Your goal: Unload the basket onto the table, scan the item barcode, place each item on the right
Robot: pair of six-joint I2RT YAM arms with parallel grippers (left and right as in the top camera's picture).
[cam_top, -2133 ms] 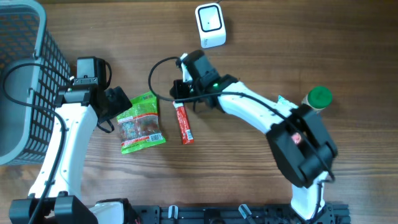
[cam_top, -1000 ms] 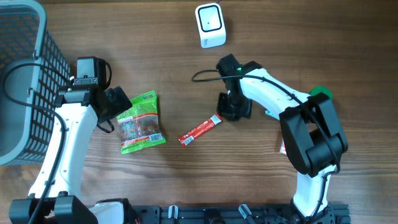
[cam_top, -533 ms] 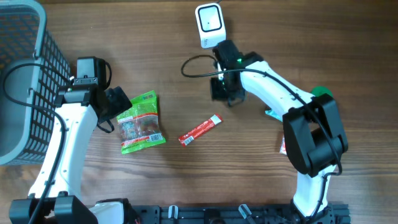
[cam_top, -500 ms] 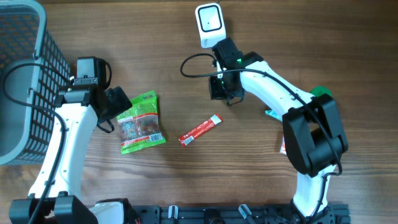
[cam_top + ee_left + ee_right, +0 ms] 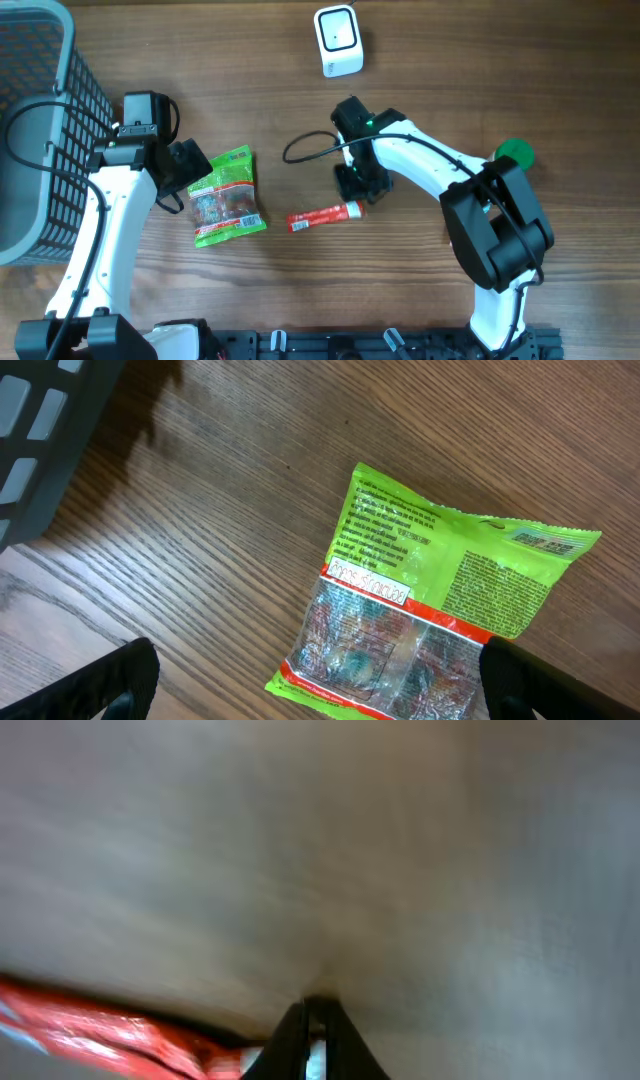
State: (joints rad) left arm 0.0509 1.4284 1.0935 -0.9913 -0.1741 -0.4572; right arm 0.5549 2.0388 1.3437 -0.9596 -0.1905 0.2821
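Your right gripper [image 5: 352,188] was pinched shut at the right end of the red stick packet [image 5: 322,215], which lay flat near the middle of the table [image 5: 420,300]; whether it gripped the packet could not be told. Your left gripper [image 5: 195,170] stood wide open and empty over the green snack bag [image 5: 226,195], towards the left edge

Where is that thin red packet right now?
Overhead view: the red packet lies centrally, right of the green snack bag, its right end beside the right claw.
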